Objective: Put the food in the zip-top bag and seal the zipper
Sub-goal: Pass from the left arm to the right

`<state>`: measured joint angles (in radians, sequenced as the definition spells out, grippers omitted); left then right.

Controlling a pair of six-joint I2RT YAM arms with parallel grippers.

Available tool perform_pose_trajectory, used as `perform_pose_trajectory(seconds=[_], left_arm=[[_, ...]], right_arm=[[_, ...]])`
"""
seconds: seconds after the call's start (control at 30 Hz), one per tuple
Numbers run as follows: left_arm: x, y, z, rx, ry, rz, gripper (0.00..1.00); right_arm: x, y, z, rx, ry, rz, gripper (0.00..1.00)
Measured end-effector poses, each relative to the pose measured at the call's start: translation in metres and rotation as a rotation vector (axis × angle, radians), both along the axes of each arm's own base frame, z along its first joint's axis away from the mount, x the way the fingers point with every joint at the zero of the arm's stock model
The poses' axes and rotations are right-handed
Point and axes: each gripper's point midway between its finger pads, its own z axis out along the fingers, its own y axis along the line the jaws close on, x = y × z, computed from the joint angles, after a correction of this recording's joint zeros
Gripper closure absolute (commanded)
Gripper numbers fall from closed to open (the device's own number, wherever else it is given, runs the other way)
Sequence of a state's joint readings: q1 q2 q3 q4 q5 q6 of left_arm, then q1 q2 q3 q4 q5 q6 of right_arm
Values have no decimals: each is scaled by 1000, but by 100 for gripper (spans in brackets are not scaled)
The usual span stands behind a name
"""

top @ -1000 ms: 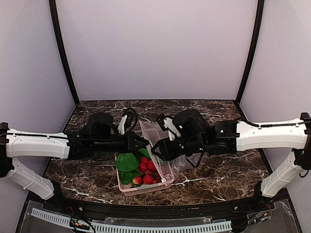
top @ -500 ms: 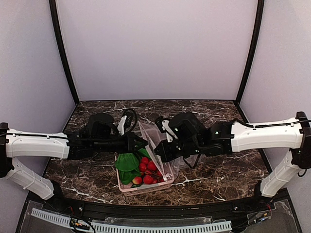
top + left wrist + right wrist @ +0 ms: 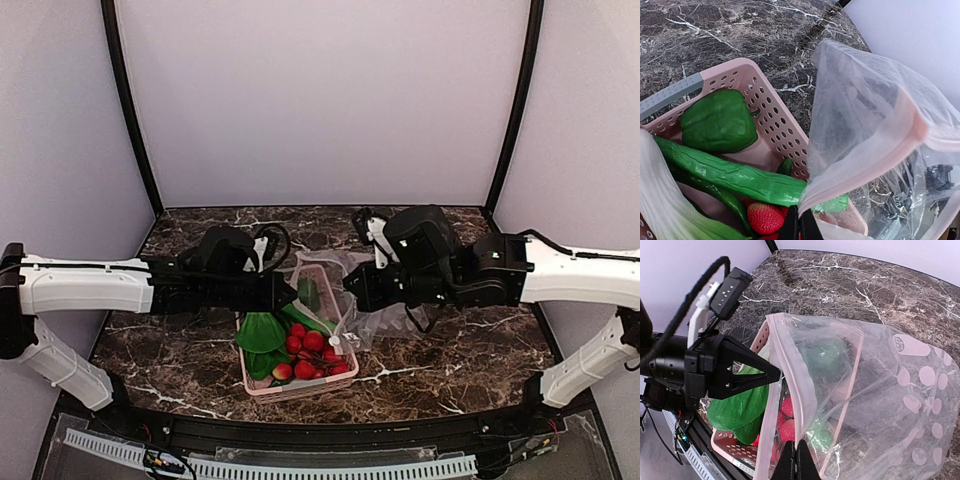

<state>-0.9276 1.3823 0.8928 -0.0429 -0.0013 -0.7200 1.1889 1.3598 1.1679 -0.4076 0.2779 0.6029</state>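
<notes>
Above the marble tabletop, the zip-top bag hangs open against the pink basket, which holds the food. The bag seems light, floppy and slippery, and its stiffer zipper gives the surest hold. The left end effector and the right end effector are both clamped on it. Free room lies to the right.

A dark brown marble-patterned tabletop with white veins carries everything here. A pink perforated plastic basket with a grey handle at one end stands on it towards the near edge, about midway across. Just right of the basket, the lower part of a clear floppy plastic bag with pale oval prints sags crumpled onto the stone, touching the basket's side.
</notes>
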Motion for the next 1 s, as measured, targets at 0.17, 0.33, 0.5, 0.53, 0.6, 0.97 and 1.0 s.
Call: perform_pose_trajectory(seconds=[0.17,0.33,0.5,0.53,0.6,0.97,1.0], left_arm=[[14,-15,-3,39,-8,-9,99],[22,-26,-7,60,-10,-21,99],[20,-33,-13,62,4,-50,92],[20,-34,-13,58,5,-57,88],[18,-37,-12,47,5,-77,71],[-2,-35,37,-62,-47,-154,30],[-7,-28,46,-74,-57,-147,29]], right_arm=[[-3,-5,14,14,-24,-8,100],[-4,-9,11,-10,-23,-22,100],[2,-19,6,-29,-19,-85,100],[3,-21,6,-32,-18,-100,100],[5,-25,4,-35,-14,-130,100],[17,-30,-15,-100,5,-243,100],[18,-29,-16,-106,5,-246,100]])
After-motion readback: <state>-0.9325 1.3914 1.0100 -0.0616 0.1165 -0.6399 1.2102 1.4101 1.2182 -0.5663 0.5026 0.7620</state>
